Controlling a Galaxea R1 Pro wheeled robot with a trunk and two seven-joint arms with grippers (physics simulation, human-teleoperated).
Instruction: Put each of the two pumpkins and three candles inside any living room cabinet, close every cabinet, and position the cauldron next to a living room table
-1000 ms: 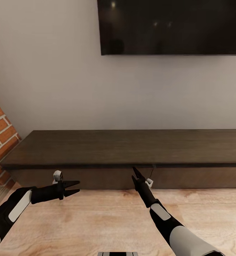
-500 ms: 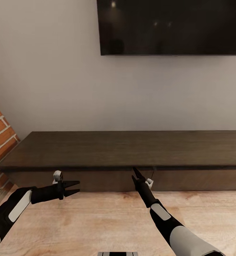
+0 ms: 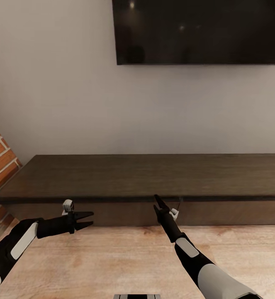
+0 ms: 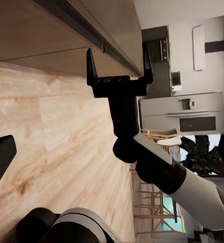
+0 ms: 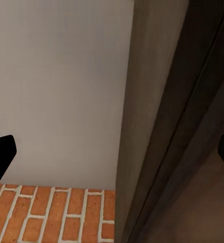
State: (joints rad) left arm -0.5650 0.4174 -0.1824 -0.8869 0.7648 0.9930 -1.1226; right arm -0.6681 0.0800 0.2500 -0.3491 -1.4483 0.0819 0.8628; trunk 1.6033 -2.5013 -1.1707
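Brick wall (image 3: 0, 166) at far left. Left pincer (image 3: 88, 219) spread, empty, low before the cabinet (image 3: 154, 178) front near its left end. Right pincer (image 3: 156, 202) spread, empty, at the front edge near mid-length. Drawer fronts flush, contents hidden. Television (image 3: 199, 31) above.

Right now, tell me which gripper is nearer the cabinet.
The right gripper, its tips up at the cabinet front edge; the left gripper sits lower, over the floor.

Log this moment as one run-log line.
cabinet: drawers shut, top bare | left gripper: open, empty | right gripper: open, empty, near cabinet front
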